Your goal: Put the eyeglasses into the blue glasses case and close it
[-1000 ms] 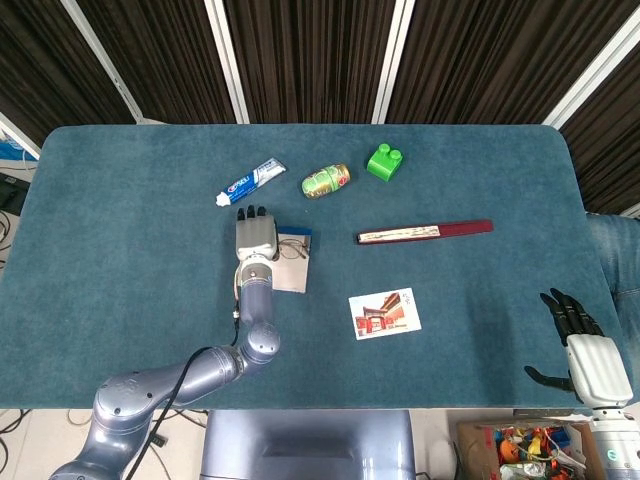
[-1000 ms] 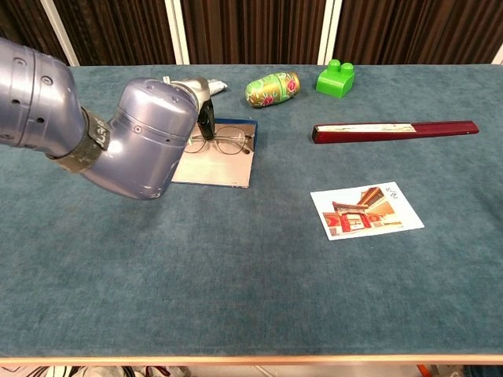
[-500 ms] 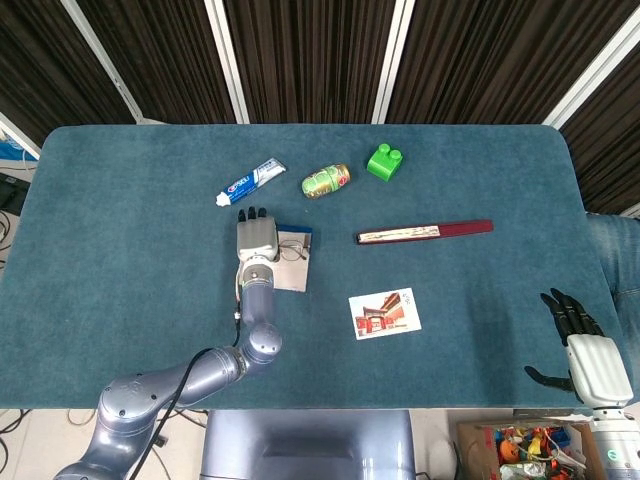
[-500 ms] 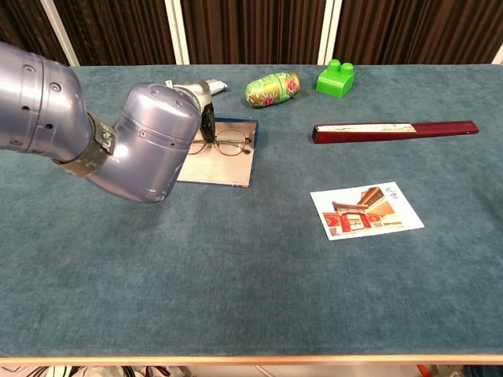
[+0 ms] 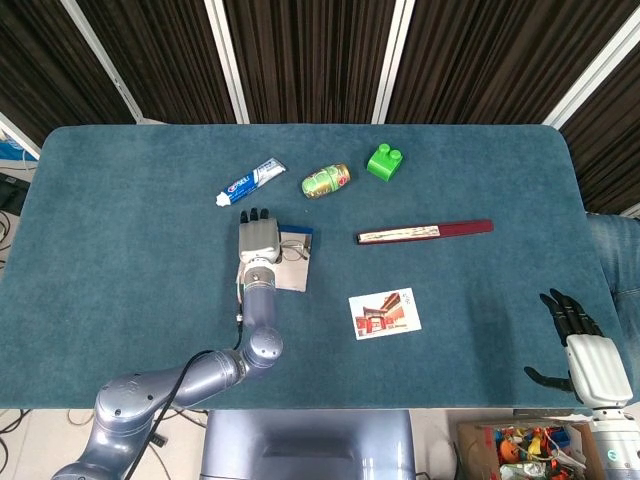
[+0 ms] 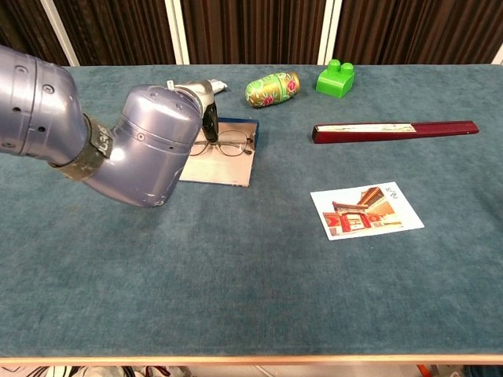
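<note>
Nearest me, my right hand [image 5: 583, 345] hangs off the table's near right corner, fingers spread and holding nothing. On the blue tabletop [image 5: 130, 250] the closest item is a postcard [image 6: 366, 209] showing a red building, lying flat right of centre. Past it, my left arm sweeps across the near left of the chest view, and my left hand [image 5: 257, 236] sits palm-down over the left part of the open blue glasses case [image 6: 228, 161]. The eyeglasses [image 6: 228, 144] lie on the case's pale inner face, lenses toward the right, and dark fingers [image 6: 209, 124] come down right at their middle; I cannot tell whether they grip the frame or only touch it. Further right lies a long dark red folding fan [image 5: 425, 232]. At the far side sit a toothpaste tube [image 5: 251, 181], a green patterned can [image 5: 326, 181] on its side, and a green toy brick [image 5: 384, 161].
</note>
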`<state>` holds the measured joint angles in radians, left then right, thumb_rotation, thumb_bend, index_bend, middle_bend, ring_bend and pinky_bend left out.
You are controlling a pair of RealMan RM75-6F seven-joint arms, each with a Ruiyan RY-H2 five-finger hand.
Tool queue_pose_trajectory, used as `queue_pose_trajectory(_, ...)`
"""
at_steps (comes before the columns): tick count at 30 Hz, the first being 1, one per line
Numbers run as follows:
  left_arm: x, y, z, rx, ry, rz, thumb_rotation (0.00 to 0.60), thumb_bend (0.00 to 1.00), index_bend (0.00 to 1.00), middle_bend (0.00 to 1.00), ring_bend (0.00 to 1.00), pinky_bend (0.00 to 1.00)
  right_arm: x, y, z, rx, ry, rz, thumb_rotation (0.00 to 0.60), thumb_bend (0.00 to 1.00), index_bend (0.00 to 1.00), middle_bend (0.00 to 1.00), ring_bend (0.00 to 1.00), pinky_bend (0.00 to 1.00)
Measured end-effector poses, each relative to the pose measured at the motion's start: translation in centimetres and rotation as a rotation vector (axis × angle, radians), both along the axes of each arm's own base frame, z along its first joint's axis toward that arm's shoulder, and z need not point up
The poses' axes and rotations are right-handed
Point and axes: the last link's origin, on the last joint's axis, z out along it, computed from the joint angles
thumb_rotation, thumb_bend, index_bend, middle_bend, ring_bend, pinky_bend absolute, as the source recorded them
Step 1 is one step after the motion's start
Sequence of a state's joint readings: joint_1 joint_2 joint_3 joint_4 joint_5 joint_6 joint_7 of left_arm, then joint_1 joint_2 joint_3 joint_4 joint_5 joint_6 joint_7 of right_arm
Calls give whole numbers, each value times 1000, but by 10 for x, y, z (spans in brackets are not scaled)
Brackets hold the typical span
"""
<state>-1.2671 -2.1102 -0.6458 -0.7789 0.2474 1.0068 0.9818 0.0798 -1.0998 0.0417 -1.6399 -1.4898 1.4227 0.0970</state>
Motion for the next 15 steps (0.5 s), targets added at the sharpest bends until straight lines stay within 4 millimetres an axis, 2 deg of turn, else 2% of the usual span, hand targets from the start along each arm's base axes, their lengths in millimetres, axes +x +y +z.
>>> queue_pose_trajectory(15, 9, -11, 8, 11, -16, -47, 600, 445, 353, 112, 0, 0, 0, 0, 0, 4, -7, 1, 600, 70, 23, 0, 33, 178)
